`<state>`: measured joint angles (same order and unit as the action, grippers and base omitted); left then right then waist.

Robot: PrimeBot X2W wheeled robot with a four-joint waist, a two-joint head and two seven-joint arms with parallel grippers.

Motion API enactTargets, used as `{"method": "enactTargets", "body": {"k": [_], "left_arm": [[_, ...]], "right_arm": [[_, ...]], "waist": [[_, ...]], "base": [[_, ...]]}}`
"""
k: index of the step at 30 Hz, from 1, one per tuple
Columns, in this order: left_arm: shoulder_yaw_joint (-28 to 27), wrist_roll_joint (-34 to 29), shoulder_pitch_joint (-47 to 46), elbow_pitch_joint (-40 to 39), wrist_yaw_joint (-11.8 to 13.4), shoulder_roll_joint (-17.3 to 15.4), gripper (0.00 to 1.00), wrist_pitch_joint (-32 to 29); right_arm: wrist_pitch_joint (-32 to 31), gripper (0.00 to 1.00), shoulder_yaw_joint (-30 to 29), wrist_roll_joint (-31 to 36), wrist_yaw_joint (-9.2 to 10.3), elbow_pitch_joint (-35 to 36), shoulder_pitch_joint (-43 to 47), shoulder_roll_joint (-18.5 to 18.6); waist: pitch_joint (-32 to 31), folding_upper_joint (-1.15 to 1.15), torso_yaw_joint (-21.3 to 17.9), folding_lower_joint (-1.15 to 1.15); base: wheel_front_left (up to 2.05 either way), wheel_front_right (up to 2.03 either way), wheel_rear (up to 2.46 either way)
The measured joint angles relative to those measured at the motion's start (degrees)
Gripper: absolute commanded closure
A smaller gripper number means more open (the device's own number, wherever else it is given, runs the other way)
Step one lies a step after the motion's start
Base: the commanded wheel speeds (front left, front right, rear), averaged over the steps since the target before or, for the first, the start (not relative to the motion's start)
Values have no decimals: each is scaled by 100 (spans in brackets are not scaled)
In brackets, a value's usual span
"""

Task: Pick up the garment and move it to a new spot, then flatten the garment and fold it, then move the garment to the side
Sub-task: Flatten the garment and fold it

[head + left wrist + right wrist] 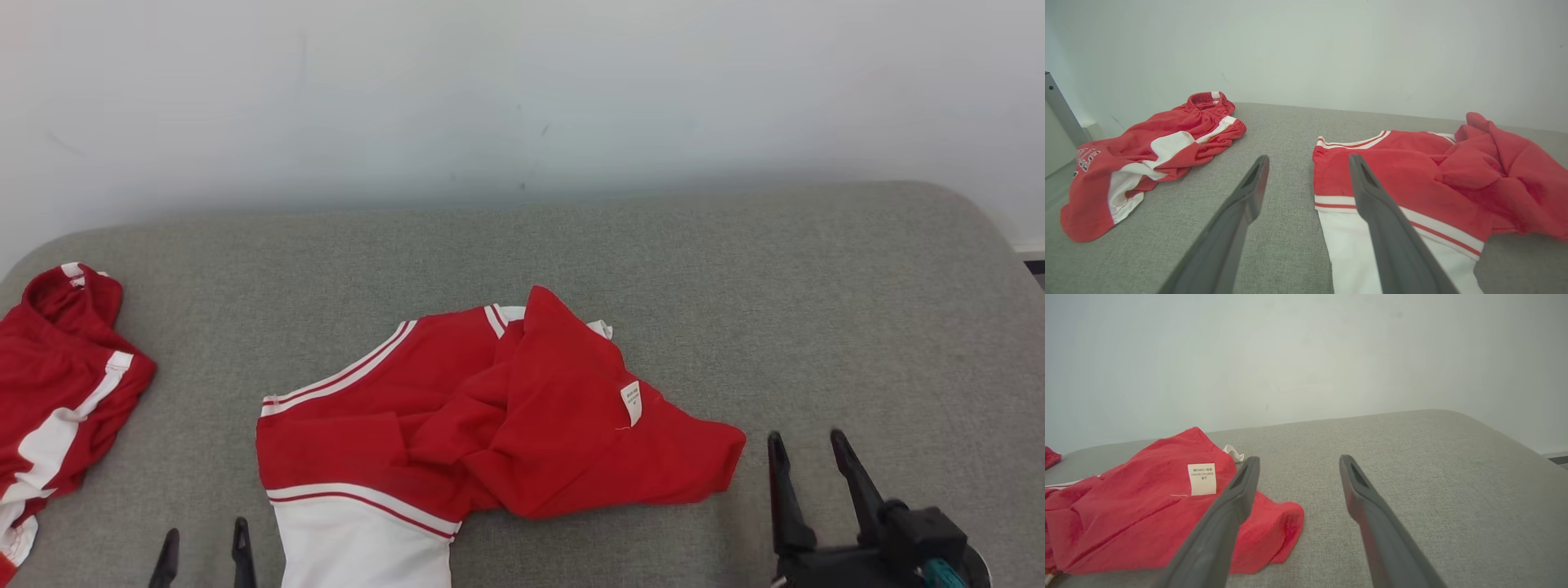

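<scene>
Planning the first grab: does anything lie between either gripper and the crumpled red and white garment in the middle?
Nothing visible does. The left gripper and right gripper stand open, with bare grey surface between them and the garment. The second red garment lies apart, at the far left.

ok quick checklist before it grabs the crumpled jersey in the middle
1. left gripper jaws open, empty: ok
2. right gripper jaws open, empty: ok
3. jersey lying flat: not ok, red half bunched over itself
4. jersey apart from the shorts: ok
5. bare grey surface right of jersey for a new spot: ok
6. jersey's white end fully on the surface: cannot tell, cut off by picture edge
</scene>
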<state>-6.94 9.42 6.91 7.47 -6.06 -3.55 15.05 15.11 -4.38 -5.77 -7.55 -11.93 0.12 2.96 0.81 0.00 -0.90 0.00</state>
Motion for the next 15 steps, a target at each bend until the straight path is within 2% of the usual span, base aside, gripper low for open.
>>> {"method": "enactTargets", "body": {"k": [7,15], "left_arm": [[402,178,-206,615,-102,-119,0,-32],[1022,434,-500,1284,-144,-330,0,-192]], "right_arm": [[0,0,300,148,0,-523,-653,190],[-160,0,881,58,0,-1838,-1621,650]], "waist": [[99,0,89,0],[293,0,237,0]], "base": [[0,0,0],[0,0,0]]}}
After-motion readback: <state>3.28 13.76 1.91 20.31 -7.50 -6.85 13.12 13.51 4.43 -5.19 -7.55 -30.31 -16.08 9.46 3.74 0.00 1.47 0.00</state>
